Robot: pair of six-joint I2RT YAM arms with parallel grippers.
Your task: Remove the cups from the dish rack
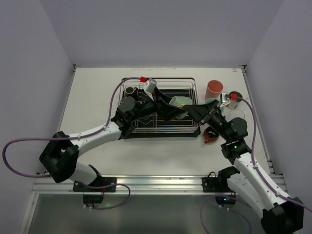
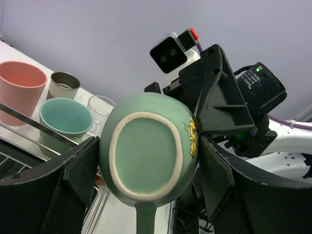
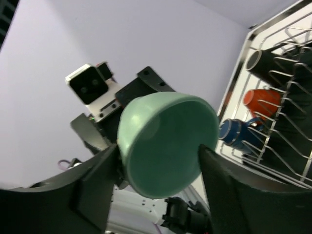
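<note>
A mint-green mug (image 1: pixel 179 104) hangs in the air above the right end of the dish rack (image 1: pixel 191 84), between both grippers. My left gripper (image 1: pixel 168 108) is shut on it; in the left wrist view the mug's base (image 2: pixel 148 156) faces the camera and both pads touch its sides. My right gripper (image 1: pixel 197 111) is closing on the same mug from the right; in the right wrist view its open mouth (image 3: pixel 168 146) sits between my fingers. A black cup (image 1: pixel 130 91) and a dark cup (image 1: pixel 127 105) stand in the rack's left end.
Right of the rack stand a pink tumbler (image 1: pixel 214 89), another mint mug (image 2: pixel 66 117), a metal cup (image 2: pixel 64 85), a clear glass (image 2: pixel 101 109) and a brown cup (image 1: pixel 211 135). The right wrist view shows an orange cup (image 3: pixel 261 100) and a blue cup (image 3: pixel 234 134) in the rack (image 3: pixel 234 87).
</note>
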